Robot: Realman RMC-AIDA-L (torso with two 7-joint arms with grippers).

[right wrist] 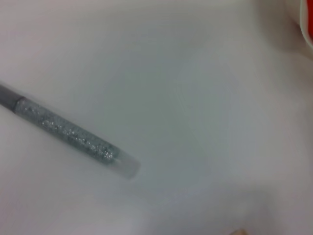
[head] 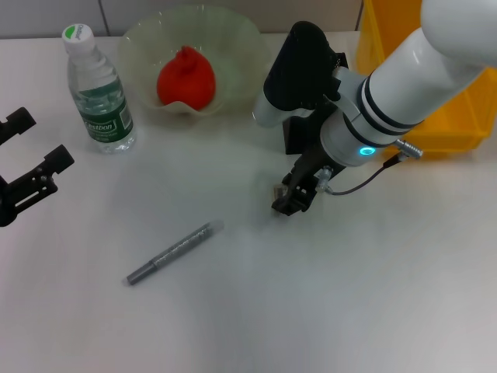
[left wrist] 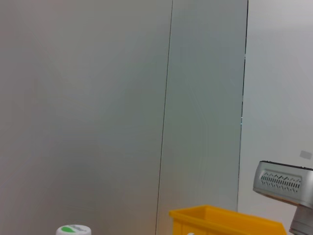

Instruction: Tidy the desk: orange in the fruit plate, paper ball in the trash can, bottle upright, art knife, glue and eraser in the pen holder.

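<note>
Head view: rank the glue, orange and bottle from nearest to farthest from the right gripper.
From the right gripper, low over the desk's middle:
1. The glue, lying on the desk toward the robot's left.
2. The orange, in the fruit plate at the back.
3. The bottle, upright at the back left.

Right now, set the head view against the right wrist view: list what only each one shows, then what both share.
Only the head view shows the bottle standing upright, the yellow trash can, the left gripper at the table's left edge, and the right gripper lowered near the table's middle, with a black holder mostly hidden behind that arm. Only the right wrist view shows the glue's glittery grey body up close. Both share the glue lying on the white table and the orange in the fruit plate.
</note>
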